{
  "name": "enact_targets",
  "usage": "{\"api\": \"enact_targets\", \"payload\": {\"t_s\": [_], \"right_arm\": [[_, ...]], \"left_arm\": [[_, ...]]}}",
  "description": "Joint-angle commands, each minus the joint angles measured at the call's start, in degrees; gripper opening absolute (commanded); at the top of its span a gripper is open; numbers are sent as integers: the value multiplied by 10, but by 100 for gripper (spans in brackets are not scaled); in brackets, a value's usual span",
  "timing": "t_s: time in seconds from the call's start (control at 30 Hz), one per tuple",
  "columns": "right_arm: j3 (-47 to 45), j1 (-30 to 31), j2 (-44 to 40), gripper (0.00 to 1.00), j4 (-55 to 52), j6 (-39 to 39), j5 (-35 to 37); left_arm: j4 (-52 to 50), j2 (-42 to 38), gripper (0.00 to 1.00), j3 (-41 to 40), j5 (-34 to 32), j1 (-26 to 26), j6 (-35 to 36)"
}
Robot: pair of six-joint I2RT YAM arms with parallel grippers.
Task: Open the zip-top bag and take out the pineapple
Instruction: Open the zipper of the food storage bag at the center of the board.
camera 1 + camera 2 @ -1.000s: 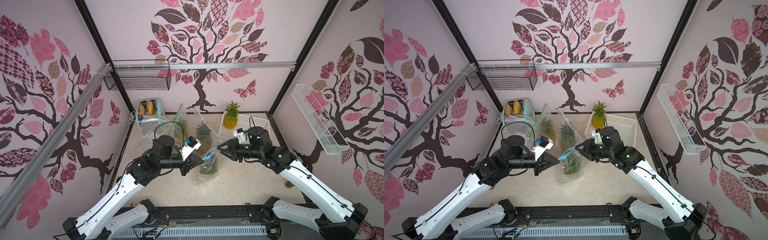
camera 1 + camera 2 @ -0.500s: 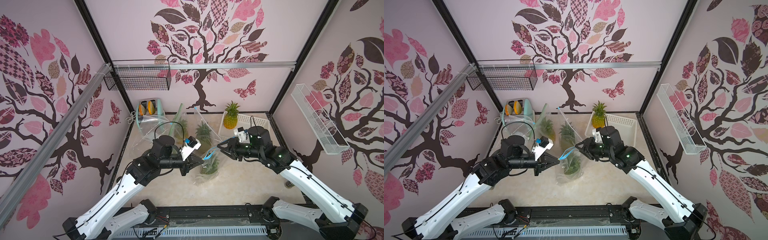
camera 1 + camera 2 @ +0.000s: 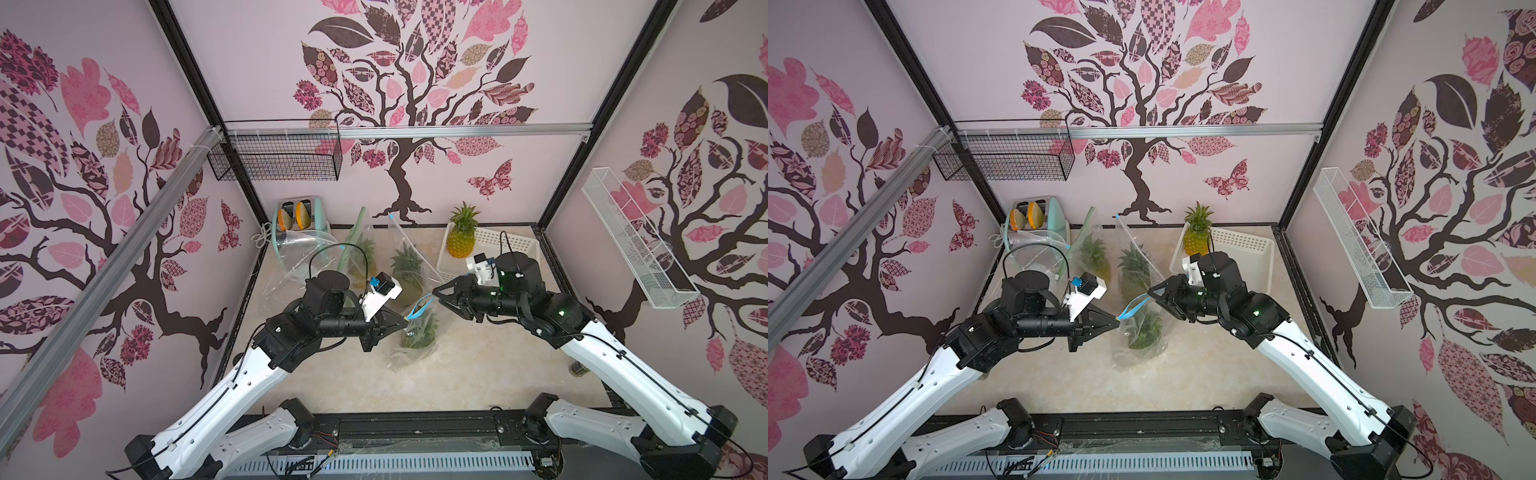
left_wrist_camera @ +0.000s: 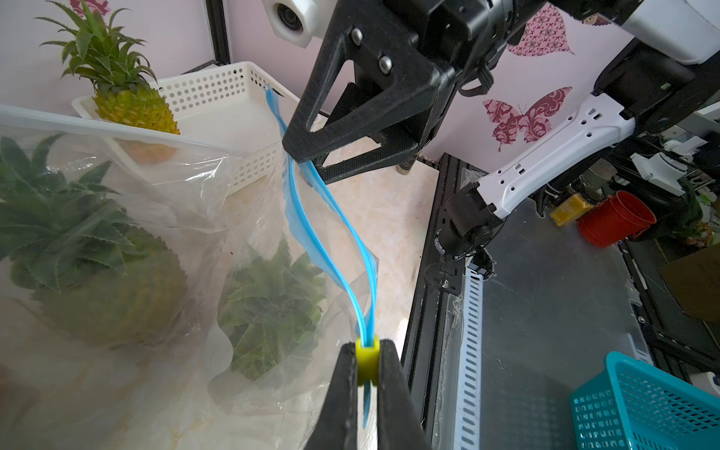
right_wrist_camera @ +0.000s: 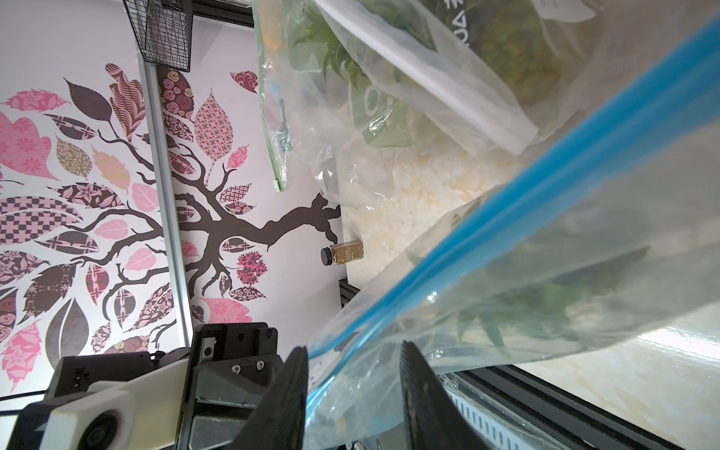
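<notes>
The cream marble-patterned tabletop point(image 3: 478, 374) is occupied near its middle by a clear plastic zip-top bag with a blue zipper strip point(image 3: 409, 357), which is stood upright and is shown in both top views point(image 3: 1140, 353). Behind this bag, towards the back wall on the right arm's side, a white perforated plastic basket point(image 3: 511, 245) is placed well apart from it, and a bare yellow pineapple with a green crown point(image 3: 461, 241) is stood upright in the basket's corner. The bagged pineapple point(image 3: 1146, 328) is contained inside the zip-top bag, low down, and only its green leaves are made out through the film point(image 4: 272, 304). The bag's top edge is raised above the pineapple and stretched between the two grippers. At one end, the left gripper point(image 4: 367, 350) is clamped tight on the small yellow plastic slider point(image 4: 367, 360). At the opposite end, the right gripper point(image 5: 352, 362) is placed around the bag's top corner with its jaws held apart, so that loose film and strip are left between them unpinched. The blue zipper strip point(image 4: 331, 218) is seen parted slightly along its middle.
</notes>
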Motion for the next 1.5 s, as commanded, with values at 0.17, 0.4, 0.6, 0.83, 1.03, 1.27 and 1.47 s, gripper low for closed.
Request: {"api": "enact_targets", "payload": {"t_s": [0.17, 0.4, 0.6, 0.83, 1.03, 1.27, 1.47], "right_arm": [[0, 8, -2, 31, 14, 7, 6], [-7, 9, -2, 18, 23, 8, 11], [-9, 9, -1, 8, 34, 8, 15], [-1, 9, 4, 3, 31, -8, 20], [42, 9, 29, 1, -26, -76, 24], [59, 9, 43, 0, -61, -154, 21], [61, 10, 40, 0, -56, -164, 19]], "left_arm": [[7, -6, 0, 7, 5, -2, 4], [6, -8, 0, 4, 6, -2, 4], [-1, -8, 1, 4, 10, -2, 7], [-74, -10, 36, 35, -27, -2, 49], [-156, 7, 46, 122, -25, 40, 90], [-174, 125, 55, 211, 88, 54, 66], [-158, 178, 55, 223, 125, 54, 62]]}}
